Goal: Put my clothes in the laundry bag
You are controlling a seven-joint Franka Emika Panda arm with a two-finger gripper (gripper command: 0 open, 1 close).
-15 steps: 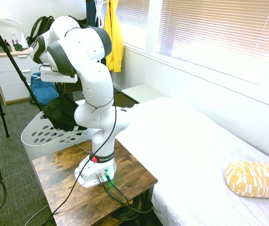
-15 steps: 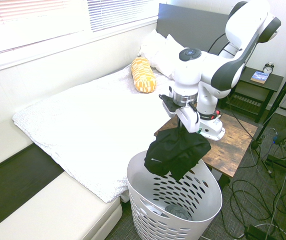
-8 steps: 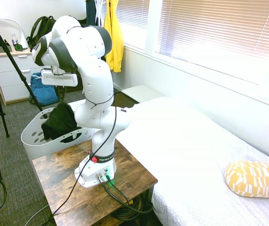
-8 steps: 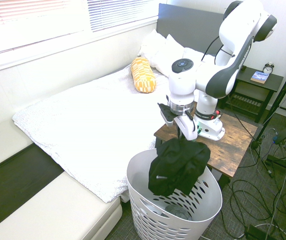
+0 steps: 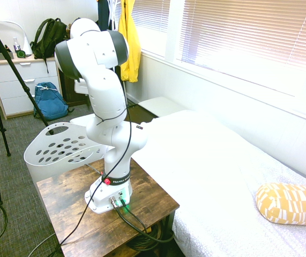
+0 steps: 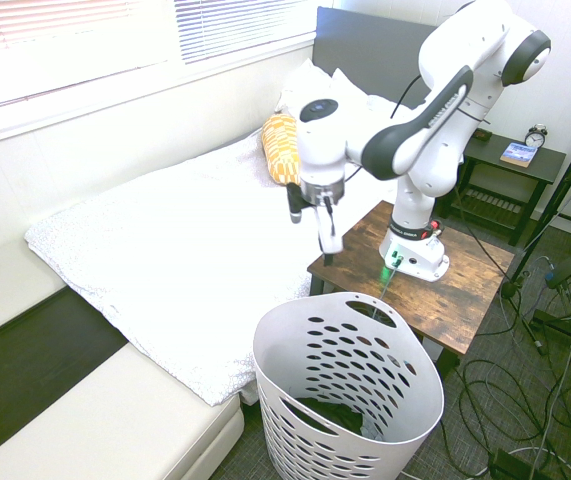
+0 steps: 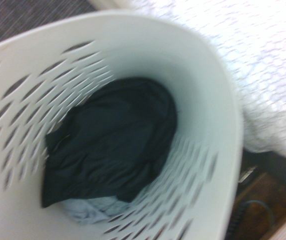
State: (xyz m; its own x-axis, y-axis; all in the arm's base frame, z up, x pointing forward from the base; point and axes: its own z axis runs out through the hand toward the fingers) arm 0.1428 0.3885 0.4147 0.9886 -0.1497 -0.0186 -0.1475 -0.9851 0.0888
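The clothes (image 7: 112, 145), a black fabric garment, lie crumpled at the bottom of the laundry bag (image 7: 148, 55), a white plastic basket with oval holes. In the second exterior view only a dark patch of the clothes (image 6: 337, 410) shows through the laundry bag (image 6: 295, 335). My gripper (image 6: 312, 225) hangs above and to the bed side of the bag's rim, open, with nothing between its fingers. In the first exterior view the laundry bag (image 5: 61, 150) stands beyond the arm, and the gripper is hidden behind the arm.
A wooden side table (image 6: 465, 290) bears the arm, right beside the basket. The white bed (image 6: 185, 250) with a yellow patterned pillow (image 6: 285, 150) lies alongside. A blue backpack (image 5: 51, 104), a dark green backpack (image 5: 51, 35) and a yellow garment (image 5: 128, 40) are at the far wall.
The gripper has opened and the black garment has dropped into the basket. The arm has lifted and swung away from over the basket toward the bed.
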